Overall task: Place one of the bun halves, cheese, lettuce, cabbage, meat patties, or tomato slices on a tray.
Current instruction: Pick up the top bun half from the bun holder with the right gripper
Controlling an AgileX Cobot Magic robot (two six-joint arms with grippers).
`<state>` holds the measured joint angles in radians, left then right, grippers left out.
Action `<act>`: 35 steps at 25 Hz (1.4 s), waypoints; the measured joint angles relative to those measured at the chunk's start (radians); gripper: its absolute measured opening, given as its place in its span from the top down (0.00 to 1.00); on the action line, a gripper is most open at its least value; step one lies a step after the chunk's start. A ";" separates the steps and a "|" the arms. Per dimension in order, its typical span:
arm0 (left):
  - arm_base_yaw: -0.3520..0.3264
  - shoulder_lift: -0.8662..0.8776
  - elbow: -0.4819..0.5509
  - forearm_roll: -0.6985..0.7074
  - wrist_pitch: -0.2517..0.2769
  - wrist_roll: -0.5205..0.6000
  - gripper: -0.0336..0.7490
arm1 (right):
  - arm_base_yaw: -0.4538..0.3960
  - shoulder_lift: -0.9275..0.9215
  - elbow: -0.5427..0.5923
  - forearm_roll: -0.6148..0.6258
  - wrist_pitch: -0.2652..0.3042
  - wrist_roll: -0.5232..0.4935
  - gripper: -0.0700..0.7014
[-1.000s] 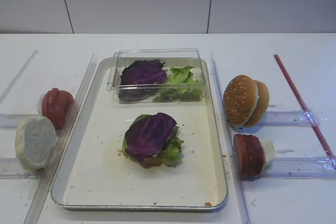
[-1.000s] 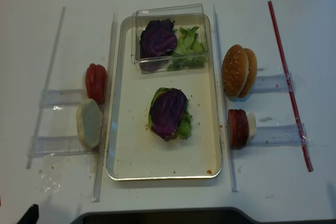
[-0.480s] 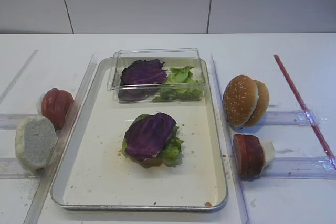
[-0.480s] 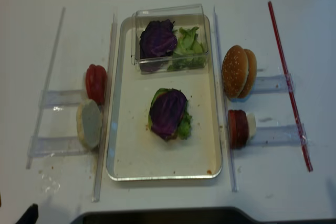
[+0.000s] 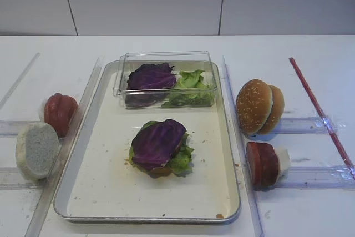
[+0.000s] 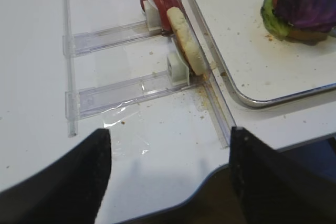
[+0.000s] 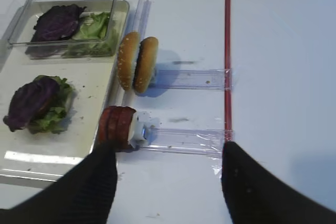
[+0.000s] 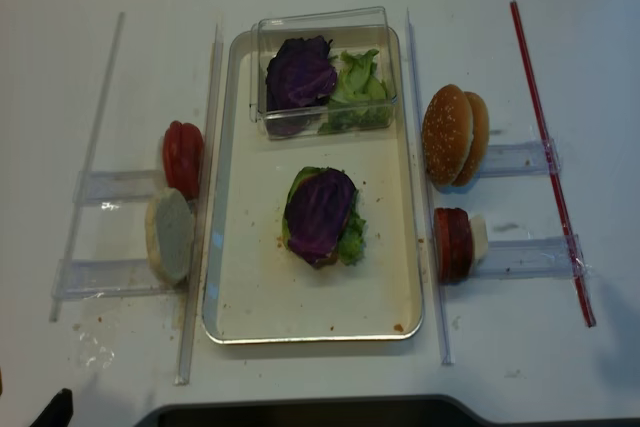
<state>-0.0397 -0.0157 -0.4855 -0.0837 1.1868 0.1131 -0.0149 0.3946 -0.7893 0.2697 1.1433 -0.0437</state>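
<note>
The tray (image 5: 105, 184) lies in the middle, with a purple cabbage leaf (image 5: 158, 141) on lettuce (image 5: 182, 159) stacked at its centre. The sesame bun half (image 5: 253, 105) stands on edge in a clear holder right of the tray, also seen in the right wrist view (image 7: 126, 67). Below it stand reddish-brown meat patties (image 5: 262, 164). Red tomato slices (image 5: 60, 113) stand left of the tray. No cheese shows. My right gripper (image 7: 168, 150) hangs open and empty near the patties. My left gripper (image 6: 169, 132) is open and empty over the table's front edge.
A clear plastic box (image 5: 166, 59) at the tray's far end holds more cabbage and lettuce. A smooth bun half (image 5: 277, 108) leans behind the sesame one. A pale round half (image 5: 36, 149) stands at the left. A red rod (image 5: 319, 112) and clear rails flank the tray.
</note>
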 joint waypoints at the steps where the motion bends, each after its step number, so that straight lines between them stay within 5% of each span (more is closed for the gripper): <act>1: 0.000 0.000 0.000 0.000 0.000 0.000 0.40 | 0.000 0.035 -0.018 0.015 0.000 0.000 0.32; 13: 0.000 0.000 0.000 0.006 0.000 -0.001 0.40 | 0.000 0.400 -0.155 0.137 0.062 -0.060 0.32; 21: 0.000 0.000 0.000 0.051 0.000 -0.098 0.40 | 0.000 0.618 -0.205 0.320 0.100 -0.193 0.32; 35: 0.000 0.000 0.000 0.051 0.000 -0.094 0.40 | 0.000 0.851 -0.379 0.353 0.100 -0.256 0.32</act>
<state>-0.0397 -0.0157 -0.4855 -0.0327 1.1868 0.0187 -0.0149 1.2459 -1.1679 0.6231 1.2429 -0.2998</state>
